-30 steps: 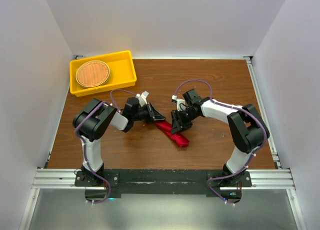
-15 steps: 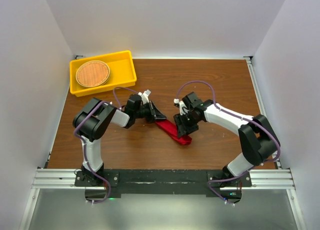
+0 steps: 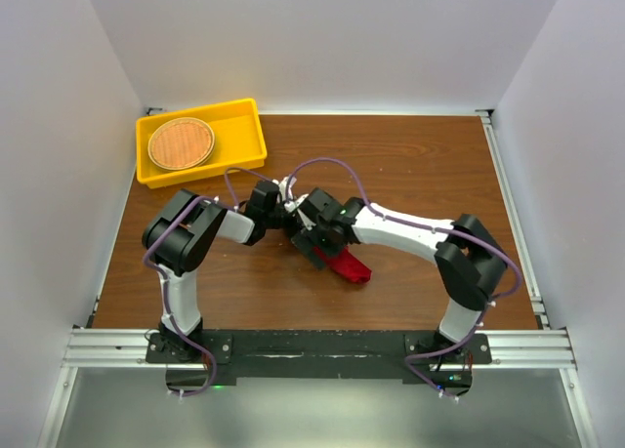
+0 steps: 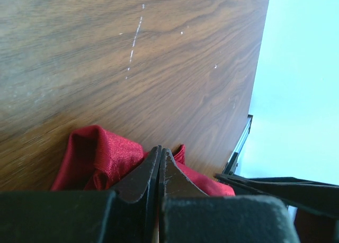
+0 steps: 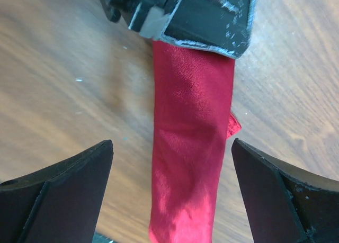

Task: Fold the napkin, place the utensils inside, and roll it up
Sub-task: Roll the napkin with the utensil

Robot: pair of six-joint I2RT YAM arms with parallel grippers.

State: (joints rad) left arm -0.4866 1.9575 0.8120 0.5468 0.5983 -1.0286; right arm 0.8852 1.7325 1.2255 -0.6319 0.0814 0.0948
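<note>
napkin (image 5: 188,147): top end under left end effector (image 5: 193,34) | bottom end cropped

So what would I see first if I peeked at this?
The bright red napkin, bunched into a long strip in the middle of the brown table. The left hand is pinched shut on one end of it, and the right hand hangs wide open right over it. In the far left corner sits a yellow tray with a round woven mat inside.

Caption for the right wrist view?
Open right gripper straddles the rolled red napkin, far end pinched by left gripper.
</note>
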